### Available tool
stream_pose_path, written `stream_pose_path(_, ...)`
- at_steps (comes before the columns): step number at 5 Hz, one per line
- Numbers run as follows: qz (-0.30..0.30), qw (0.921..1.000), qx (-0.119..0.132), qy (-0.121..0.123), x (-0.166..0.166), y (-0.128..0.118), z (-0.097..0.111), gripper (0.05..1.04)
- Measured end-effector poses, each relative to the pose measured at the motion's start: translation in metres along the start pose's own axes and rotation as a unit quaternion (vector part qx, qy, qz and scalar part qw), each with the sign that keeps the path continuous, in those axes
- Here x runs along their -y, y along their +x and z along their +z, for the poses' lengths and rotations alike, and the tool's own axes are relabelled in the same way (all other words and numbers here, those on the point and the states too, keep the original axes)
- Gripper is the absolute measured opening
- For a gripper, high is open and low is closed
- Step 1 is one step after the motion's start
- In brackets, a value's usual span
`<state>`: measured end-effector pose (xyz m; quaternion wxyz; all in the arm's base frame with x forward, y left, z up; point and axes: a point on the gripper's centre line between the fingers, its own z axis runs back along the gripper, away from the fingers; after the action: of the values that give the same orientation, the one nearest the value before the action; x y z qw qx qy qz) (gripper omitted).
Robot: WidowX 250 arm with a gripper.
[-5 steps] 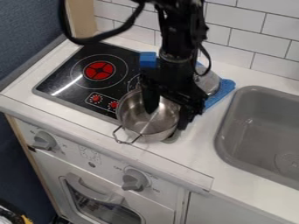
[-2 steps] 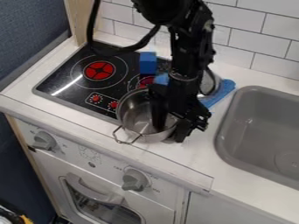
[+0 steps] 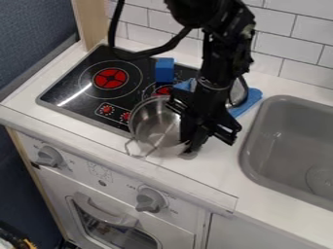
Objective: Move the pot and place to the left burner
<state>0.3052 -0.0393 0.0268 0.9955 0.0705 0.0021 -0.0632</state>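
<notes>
In the camera view, the black arm [image 3: 219,63] comes in from the top edge, and its gripper [image 3: 189,141] hangs down at the right-hand side of the metal pot [image 3: 156,127]; the pot lies to the left of the gripper, with the gripper's lower part right over the pot's right wall and covering that stretch of rim; whether the gripper stands apart or is clamped on the rim, I cannot tell. The pot is at the front right of the black cooktop [image 3: 71,87], overlapping its edge and the white counter [image 3: 218,168]; its wire handle [image 3: 135,149] points toward the front of the counter; the pot is well apart from the left burner [image 3: 110,78], which is farther back and to the left; the right burner [image 3: 162,90] shows just behind the pot, partly covered. A blue block [image 3: 164,70] stands upright behind that burner; a blue cloth [image 3: 252,98] lies to the right of the cooktop, with a rounded metal thing [image 3: 238,92] on it, partly behind the arm; the grey sink [image 3: 286,131] is farther right; knobs [image 3: 150,199] and an oven door [image 3: 107,221] are on the front below.
</notes>
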Motion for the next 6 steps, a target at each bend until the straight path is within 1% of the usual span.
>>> stream_pose_path(1,0.002,1.0,-0.003,0.004,-0.001,-0.001,0.0,0.08)
stream_pose_path(3,0.001,1.0,0.002,0.008,-0.007,-0.005,0.018,0.071)
stream_pose_path(4,0.022,0.9997,-0.002,0.011,-0.026,-0.008,0.031,0.07)
stream_pose_path(5,0.03,0.999,-0.01,0.033,-0.041,-0.003,0.047,0.07)
stream_pose_path(6,0.066,0.9969,-0.006,0.043,-0.074,0.005,0.061,0.07)
